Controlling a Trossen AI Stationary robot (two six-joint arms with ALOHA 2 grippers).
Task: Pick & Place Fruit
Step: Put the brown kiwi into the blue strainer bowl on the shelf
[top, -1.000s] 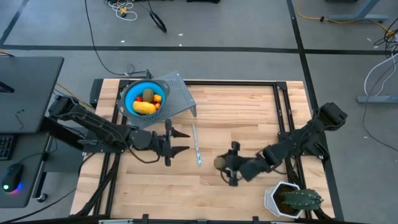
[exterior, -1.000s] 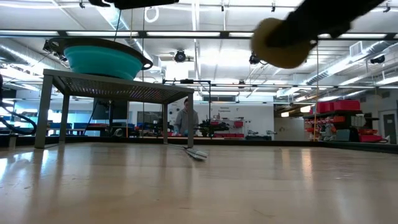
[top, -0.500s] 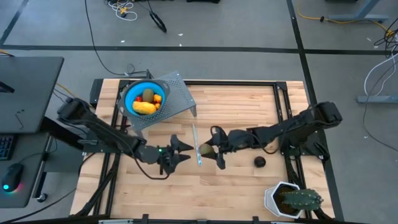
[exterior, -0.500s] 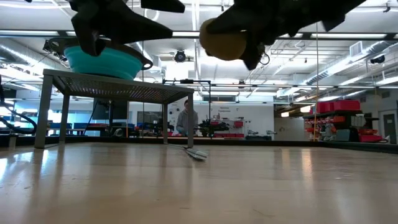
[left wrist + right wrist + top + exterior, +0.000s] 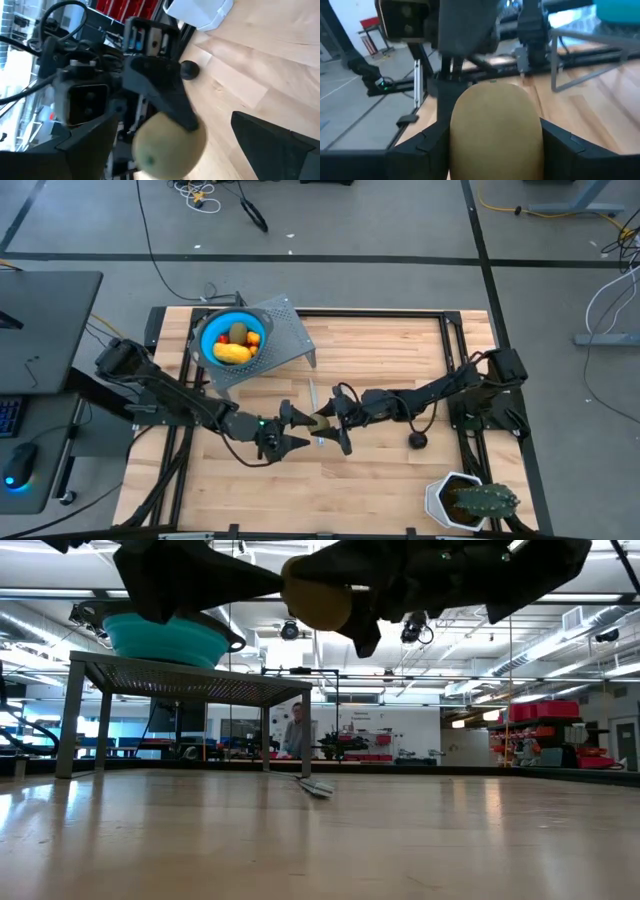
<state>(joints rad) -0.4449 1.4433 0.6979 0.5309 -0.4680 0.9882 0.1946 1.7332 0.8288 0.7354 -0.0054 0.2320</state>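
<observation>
Handing off mid-air: right gripper [image 5: 328, 423] has carried the kiwi [image 5: 318, 423] across, pinching it; left gripper [image 5: 296, 429] has spread wide around it. Bowl [image 5: 232, 338] next.

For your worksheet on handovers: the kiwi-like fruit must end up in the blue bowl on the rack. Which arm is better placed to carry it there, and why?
Probably the left. The left gripper is open beside the kiwi-like fruit held by the right gripper, and its arm lies nearer the blue bowl.
</observation>
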